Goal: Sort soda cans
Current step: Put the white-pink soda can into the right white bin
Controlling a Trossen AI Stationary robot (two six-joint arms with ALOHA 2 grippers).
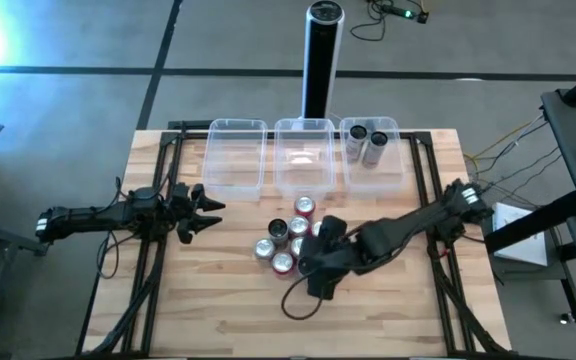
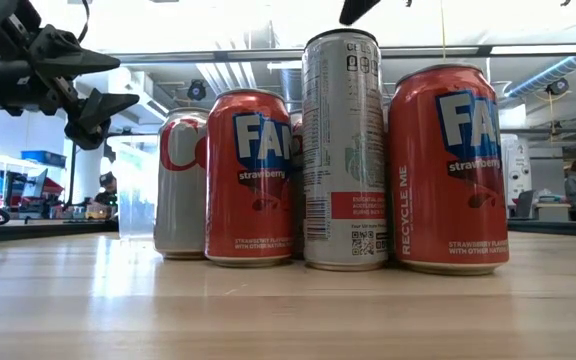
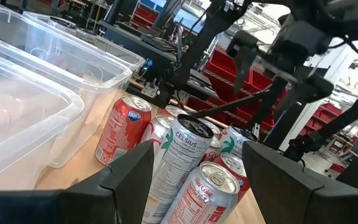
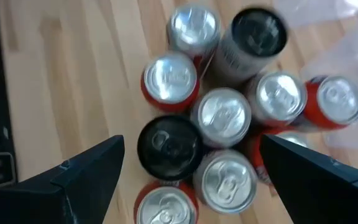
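Note:
Several soda cans (image 1: pixel 286 240) stand upright in a tight cluster at the table's middle, red, silver and dark-topped ones. The low view shows red strawberry cans (image 2: pixel 249 175) and a taller silver can (image 2: pixel 344 150). My right gripper (image 1: pixel 315 252) hovers open above the cluster's right side, pointing down; its wrist view looks onto the can tops (image 4: pixel 219 115) between its fingers (image 4: pixel 89 171). My left gripper (image 1: pixel 208 212) is open, held level to the left of the cluster, above the table (image 2: pixel 88 85). In its wrist view the cans (image 3: pixel 185 155) stand ahead of it.
Three clear plastic bins sit side by side at the far edge: left (image 1: pixel 237 178), middle (image 1: pixel 303 185), right (image 1: pixel 398 150). The right bin holds two dark-topped cans (image 1: pixel 366 145). A tall black-and-silver post (image 1: pixel 320 60) stands behind the bins. Bare wood lies toward the near edge (image 1: pixel 268 320).

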